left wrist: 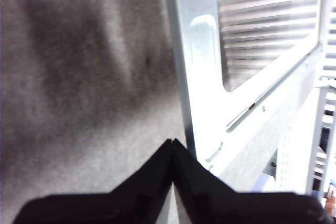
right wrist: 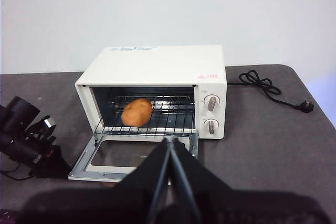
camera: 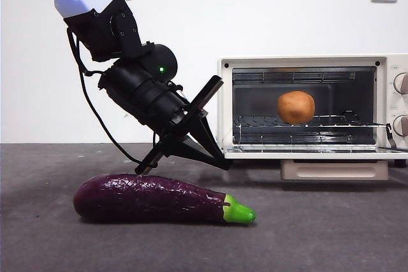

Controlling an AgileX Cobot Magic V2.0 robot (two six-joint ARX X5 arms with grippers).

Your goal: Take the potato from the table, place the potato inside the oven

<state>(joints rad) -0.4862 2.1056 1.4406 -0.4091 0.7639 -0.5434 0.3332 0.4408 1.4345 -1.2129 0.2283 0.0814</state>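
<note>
One eggplant [camera: 153, 199] lay on the table [camera: 331, 234] at the left, untouched. Above it the left gripper [camera: 223, 160] hung tilted, jaws pressed together on nothing, its tips just beside the oven [camera: 306, 62] by the dropped door's [right wrist: 131, 156] corner. Inside, the potato [camera: 296, 107] sat on the wire rack [camera: 306, 121], so placing looked done and closing the door was probably next. That called for lifting up against the door edge to swing it shut, clear of the eggplant below. Well back from the oven, the right gripper [right wrist: 170, 142] waited, likewise closed and empty.

The dark grey table [camera: 331, 234] carries the oven [camera: 306, 109] and an eggplant [camera: 153, 200].
</note>
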